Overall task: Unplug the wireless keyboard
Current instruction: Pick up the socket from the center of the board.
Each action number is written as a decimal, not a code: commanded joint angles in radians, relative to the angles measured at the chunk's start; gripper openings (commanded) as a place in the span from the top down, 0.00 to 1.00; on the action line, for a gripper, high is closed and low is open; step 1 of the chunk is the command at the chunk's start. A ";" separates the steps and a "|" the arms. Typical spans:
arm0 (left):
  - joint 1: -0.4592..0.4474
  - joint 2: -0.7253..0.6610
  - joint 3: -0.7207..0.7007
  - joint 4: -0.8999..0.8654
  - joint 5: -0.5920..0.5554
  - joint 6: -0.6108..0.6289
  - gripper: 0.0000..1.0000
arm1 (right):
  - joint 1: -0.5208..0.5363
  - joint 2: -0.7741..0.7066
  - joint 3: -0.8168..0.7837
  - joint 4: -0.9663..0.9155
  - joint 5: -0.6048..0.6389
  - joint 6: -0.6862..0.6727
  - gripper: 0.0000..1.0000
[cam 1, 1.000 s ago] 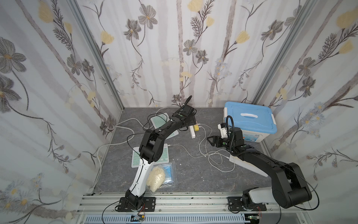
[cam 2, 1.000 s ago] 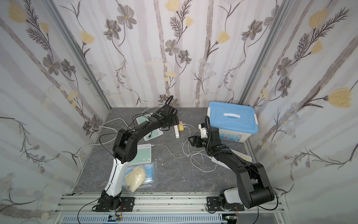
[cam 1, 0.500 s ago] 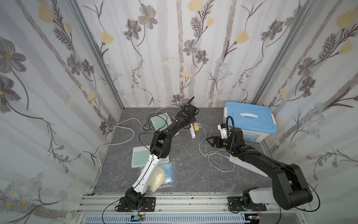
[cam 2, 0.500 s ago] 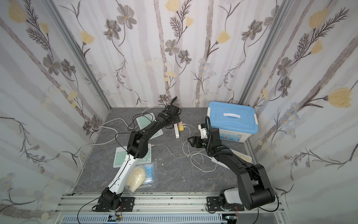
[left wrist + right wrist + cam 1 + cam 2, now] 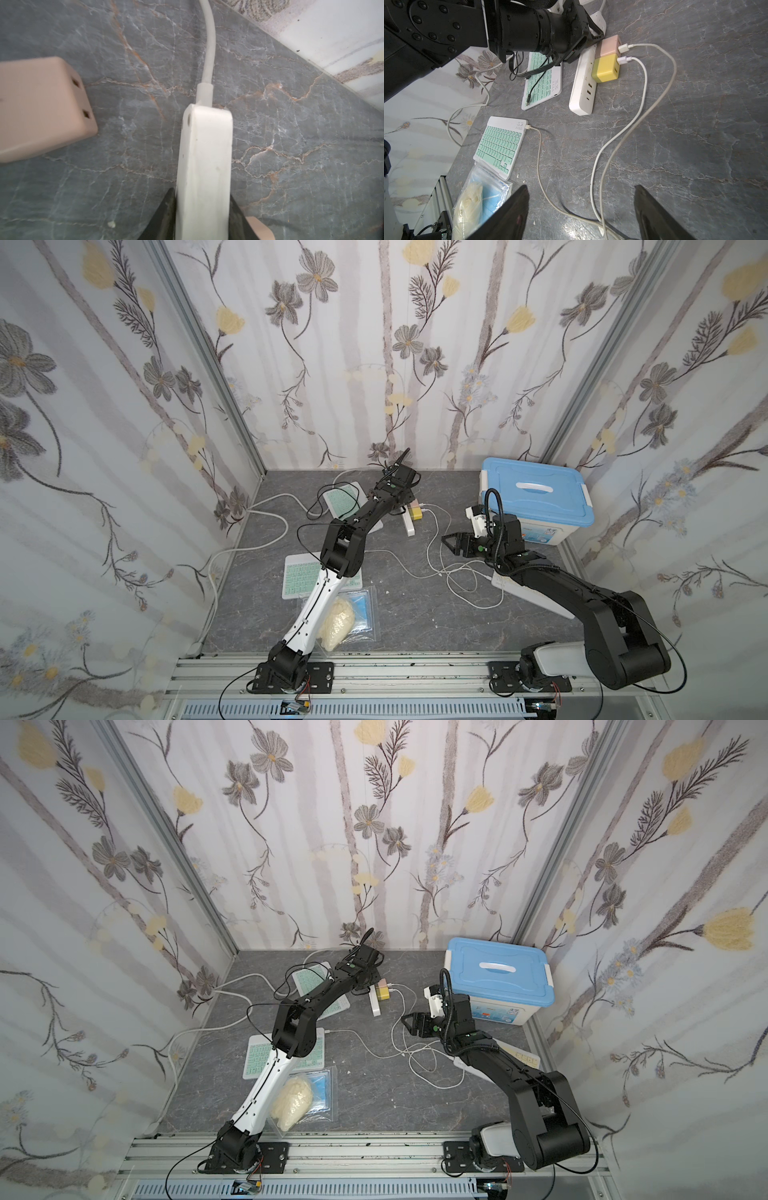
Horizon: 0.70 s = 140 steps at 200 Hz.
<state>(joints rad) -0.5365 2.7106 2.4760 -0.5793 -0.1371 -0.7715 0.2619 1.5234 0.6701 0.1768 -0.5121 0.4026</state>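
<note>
Right wrist view was used to locate the keyboard point(image 5: 500, 145). It was found flat on the table point(image 5: 675, 124) with a plug point(image 5: 528, 126) seated at the corner of one short side. In a top view the keyboard point(image 5: 300, 577) was seen partly covered by the left arm point(image 5: 320, 601). Its long axis was set across the table, and the plugged end was turned toward the right arm point(image 5: 561, 589). The plug was aligned with that axis, so a withdrawal straight toward the right arm's side is judged to be required. From the plug, a cable point(image 5: 538, 158) was led across the table and passed beneath the right gripper point(image 5: 580, 187).

The right gripper was held above the table with its jaws spread wide and nothing between them. The keyboard lay to the robot's left of it, the plug being the part closest to it. The left gripper point(image 5: 201, 194), though no farther from the plug, was engaged elsewhere: its fingers point(image 5: 164, 218) were pressed against both sides of the strip point(image 5: 204, 155) near the back wall. The right arm is therefore judged to be the free one for the plug.
</note>
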 commanded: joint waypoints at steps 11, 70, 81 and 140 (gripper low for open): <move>0.000 -0.030 -0.013 -0.020 0.004 -0.036 0.74 | 0.018 0.004 0.015 0.019 -0.029 0.018 0.21; -0.035 -0.178 -0.098 -0.016 -0.005 -0.089 0.86 | 0.083 0.051 0.102 0.043 0.002 0.082 0.20; -0.041 -0.209 -0.122 -0.002 0.007 -0.096 0.87 | 0.085 0.096 0.110 0.080 -0.014 0.114 0.19; -0.066 -0.353 -0.256 0.055 0.081 -0.107 0.91 | 0.075 0.321 0.202 0.248 -0.101 0.211 0.14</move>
<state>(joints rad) -0.5961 2.4123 2.2528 -0.5949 -0.0891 -0.8577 0.3386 1.7943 0.8295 0.2928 -0.5488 0.5610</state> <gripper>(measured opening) 0.289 0.854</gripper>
